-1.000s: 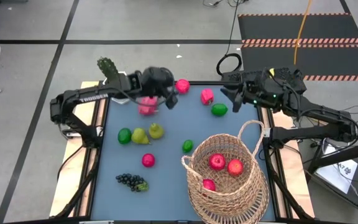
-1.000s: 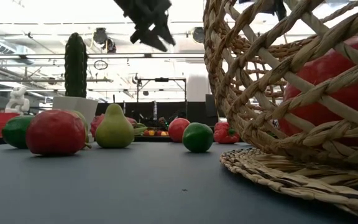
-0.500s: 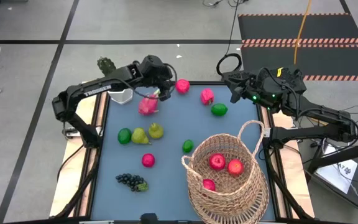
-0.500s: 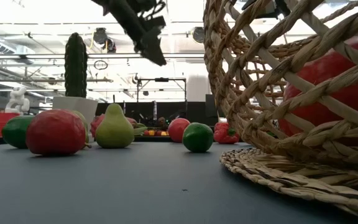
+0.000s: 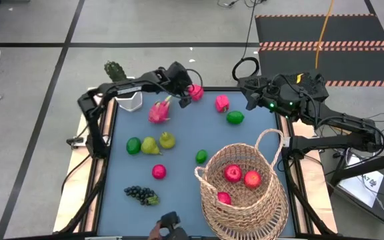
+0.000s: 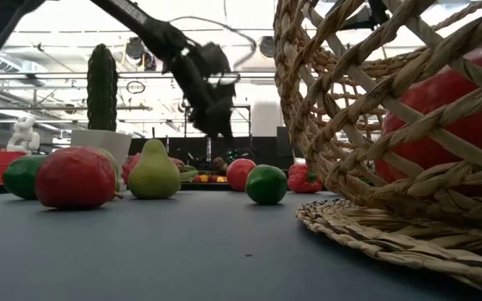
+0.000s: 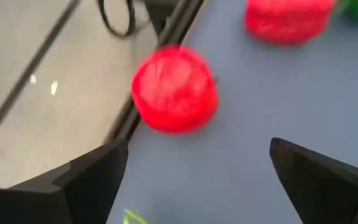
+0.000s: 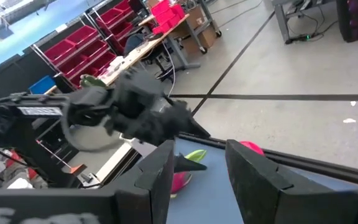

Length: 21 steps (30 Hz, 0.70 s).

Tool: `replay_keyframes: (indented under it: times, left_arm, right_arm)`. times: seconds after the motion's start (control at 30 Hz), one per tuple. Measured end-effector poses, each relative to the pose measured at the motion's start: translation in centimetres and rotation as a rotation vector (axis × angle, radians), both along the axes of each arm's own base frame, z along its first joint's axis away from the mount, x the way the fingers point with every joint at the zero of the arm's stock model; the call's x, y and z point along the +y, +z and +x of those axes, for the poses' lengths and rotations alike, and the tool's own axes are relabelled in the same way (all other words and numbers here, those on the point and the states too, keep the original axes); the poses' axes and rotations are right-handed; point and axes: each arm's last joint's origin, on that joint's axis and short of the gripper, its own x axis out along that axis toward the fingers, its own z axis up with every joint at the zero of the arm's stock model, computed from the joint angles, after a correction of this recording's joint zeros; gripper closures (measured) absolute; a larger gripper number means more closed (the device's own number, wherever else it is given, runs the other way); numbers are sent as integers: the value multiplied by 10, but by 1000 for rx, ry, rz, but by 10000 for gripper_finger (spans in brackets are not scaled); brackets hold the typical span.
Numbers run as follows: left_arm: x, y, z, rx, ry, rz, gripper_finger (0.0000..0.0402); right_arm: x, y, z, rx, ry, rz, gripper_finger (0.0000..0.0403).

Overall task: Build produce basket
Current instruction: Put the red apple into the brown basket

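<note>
The basket (image 5: 244,195) stands at the near right of the blue table (image 5: 179,133), handle arched over its far rim, and three red apples (image 5: 233,173) already lie inside it. Everything else is placed from that basket. Far across the table from it, the left gripper (image 5: 184,97) hangs just beside a red apple (image 5: 196,92) at the far edge — its fingers (image 7: 92,180) are spread wide with nothing between them, the apple (image 7: 174,89) lying ahead of the gap. Left of that gripper lies the pink dragon fruit (image 5: 159,111); toward the basket from the apple sit a pink-red fruit (image 5: 222,103) and a green lime (image 5: 235,118). A second lime (image 5: 201,157) lies just off the basket's left rim. Farther left are two pears (image 5: 159,142) with a green fruit (image 5: 133,145) beside them, a small red apple (image 5: 159,172) nearer, and the grape bunch (image 5: 141,195) nearest the front edge. The right gripper (image 5: 252,100) waits beyond the basket over the table's far right corner, its fingers (image 8: 253,180) parted and empty. A potted cactus (image 5: 116,71) stands off the far left corner.
</note>
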Motion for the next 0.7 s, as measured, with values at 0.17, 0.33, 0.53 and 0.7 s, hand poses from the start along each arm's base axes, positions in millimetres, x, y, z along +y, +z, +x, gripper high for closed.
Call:
replay_keyframes:
  times: [0.17,0.33,0.53,0.7]
  left_arm:
    - [2,-19,9,-14,74,-56,25]
    - [3,-19,14,-71,131,-74,7]
    - [10,-20,15,-131,228,-82,4]
    - [15,-21,19,-206,350,-88,4]
  right_arm:
    - [1,0,0,-3,5,4,263]
    - [1,0,0,-4,5,5,263]
    - [1,0,1,-4,27,10,263]
    - [1,0,1,-4,31,11,263]
